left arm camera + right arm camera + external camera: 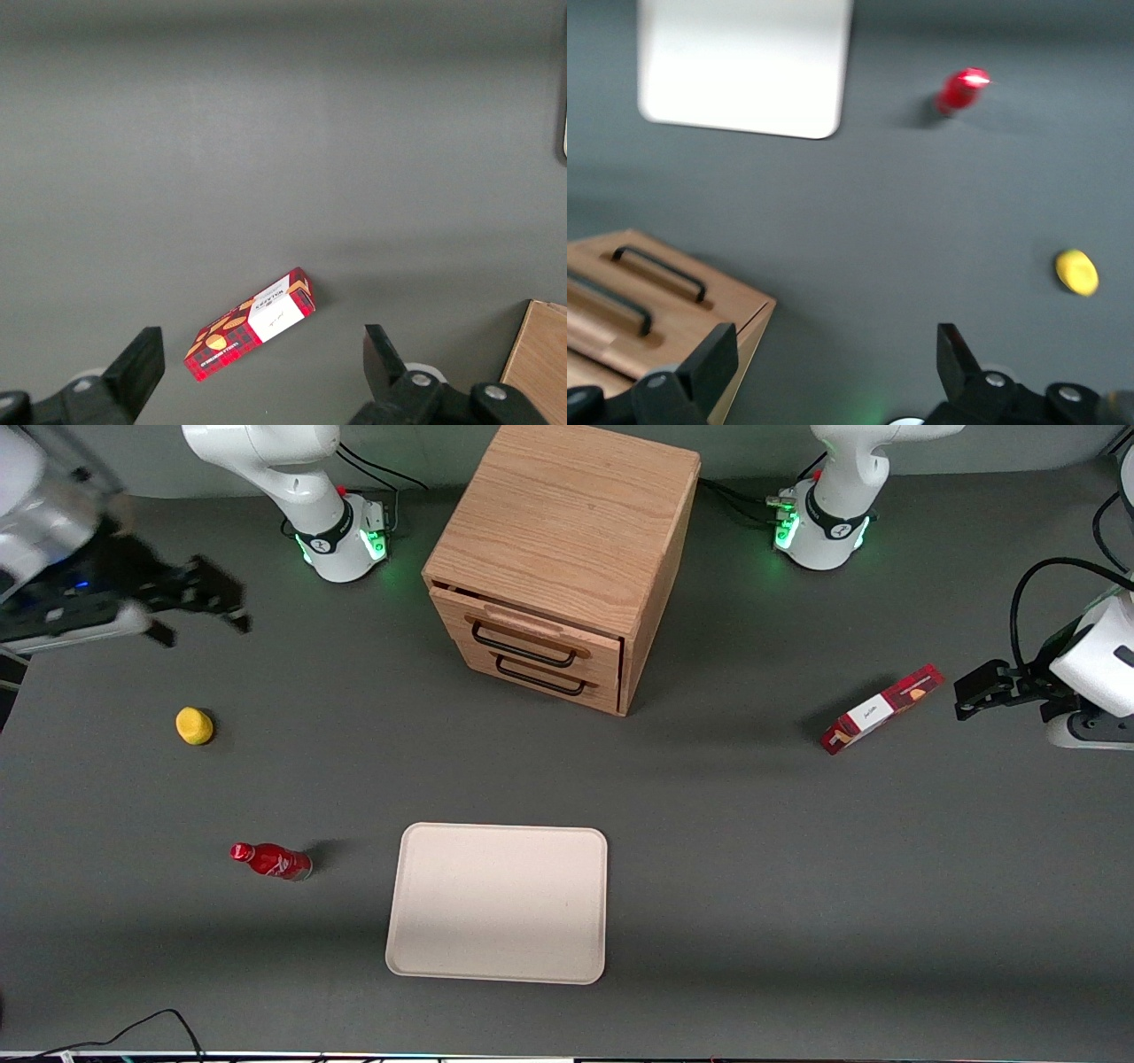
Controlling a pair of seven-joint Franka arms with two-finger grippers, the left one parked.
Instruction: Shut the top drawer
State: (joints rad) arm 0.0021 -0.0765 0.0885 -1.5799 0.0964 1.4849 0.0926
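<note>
The light-oak cabinet [567,514] stands at the back middle of the table, its front toward the front camera. Its top drawer [532,627], with a black wire handle [523,648] and wooden lip, sticks slightly out of the cabinet. The lower drawer [549,682] sits flush below it. My right gripper [205,609] hovers open and empty above the table toward the working arm's end, well away from the cabinet. The right wrist view shows the open gripper [833,354] and both drawers with their handles.
A cream tray [496,903] lies in front of the cabinet, nearer the front camera. A red bottle [270,861] lies beside the tray, and a yellow lump [194,725] is under the gripper's side. A red box [881,708] lies toward the parked arm's end.
</note>
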